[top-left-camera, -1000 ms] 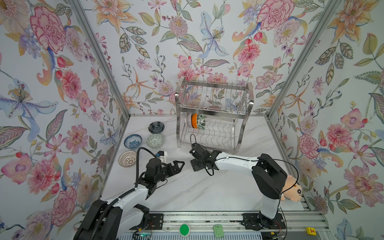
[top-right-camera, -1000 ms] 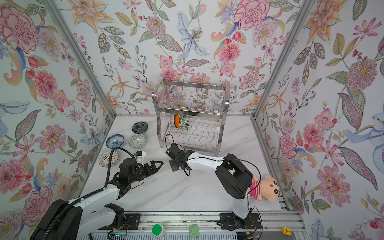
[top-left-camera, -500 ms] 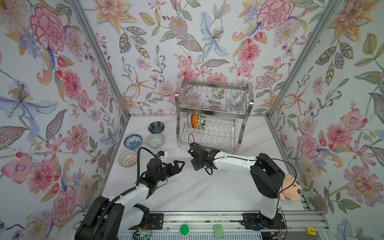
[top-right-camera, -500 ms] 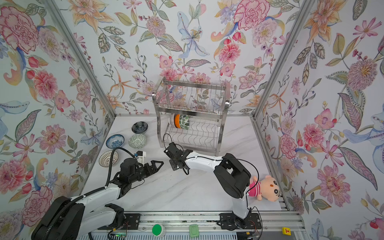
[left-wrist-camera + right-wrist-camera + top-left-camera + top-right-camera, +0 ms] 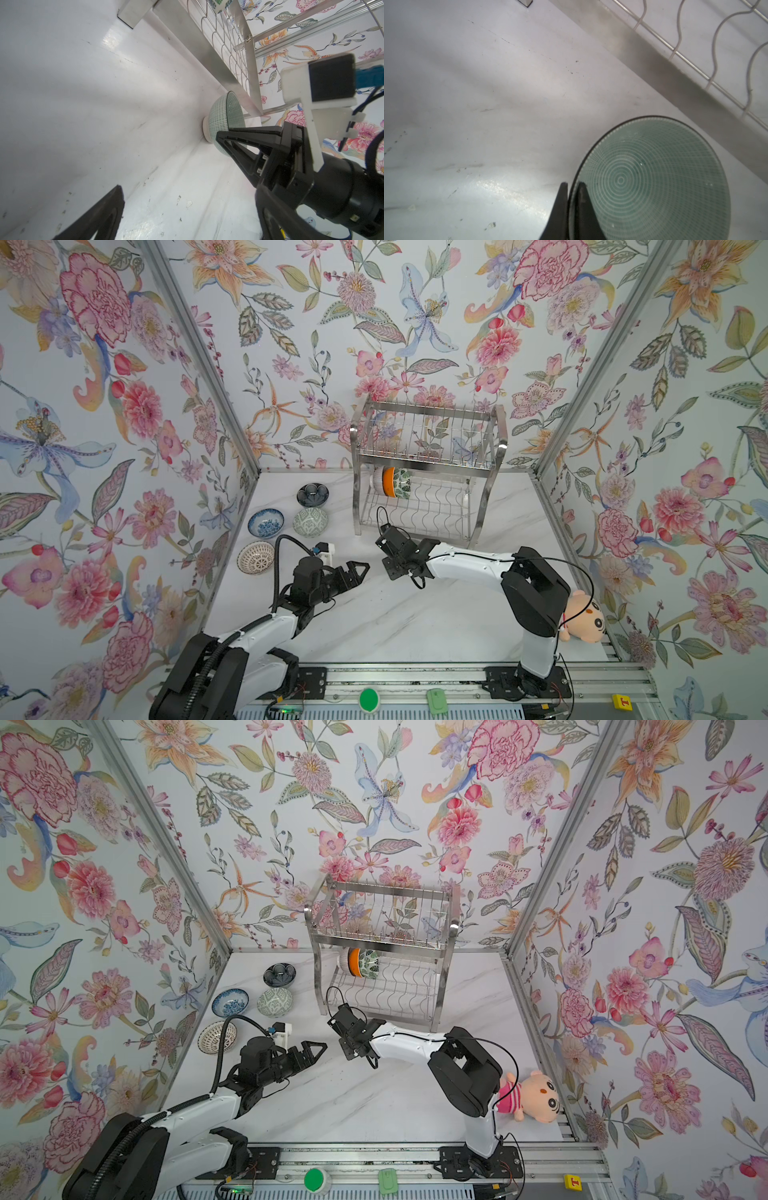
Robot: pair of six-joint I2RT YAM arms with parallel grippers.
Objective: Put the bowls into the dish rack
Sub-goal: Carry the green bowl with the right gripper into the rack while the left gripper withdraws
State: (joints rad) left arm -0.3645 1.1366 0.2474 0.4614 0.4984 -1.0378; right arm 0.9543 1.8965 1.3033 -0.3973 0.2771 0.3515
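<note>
Right end effector [image 5: 572,186]: jaws drawn almost together, pinching the rim of a green ring-patterned bowl [image 5: 654,182], one finger inside the wall and one outside. Only the right wrist view gives the bowl's interior: pale concentric rings on teal under a dark rim line. The left wrist view adds the outside of the same bowl [image 5: 218,122]: green dashes on white and a plain white foot. The foot is turned toward the desk [image 5: 104,104], and the bowl is just beside a flat leg of the dish rack [image 5: 246,62]. Whether the foot touches the desk or sits just clear of it I cannot tell from this angle. In both top views this bowl is hidden under the right arm [image 5: 465,566], whose wrist sits in front of the rack's lower tier. Left end effector [image 5: 358,574]: jaws spread wide, holding nothing, over bare desk, near the right one but apart from it. Seen in the top views only: four bowls loose on the desk left of the rack. They are the dark navy bowl [image 5: 312,494], blue-white floral bowl [image 5: 266,523], grey-green patterned bowl [image 5: 310,522] and tan lattice bowl [image 5: 256,557]. At the left end of the lower tier a white-and-orange bowl [image 5: 384,482] and a green leaf print bowl [image 5: 402,484] stand on edge, side by side. A plush toy [image 5: 582,616] lies beside the right arm's base.
</note>
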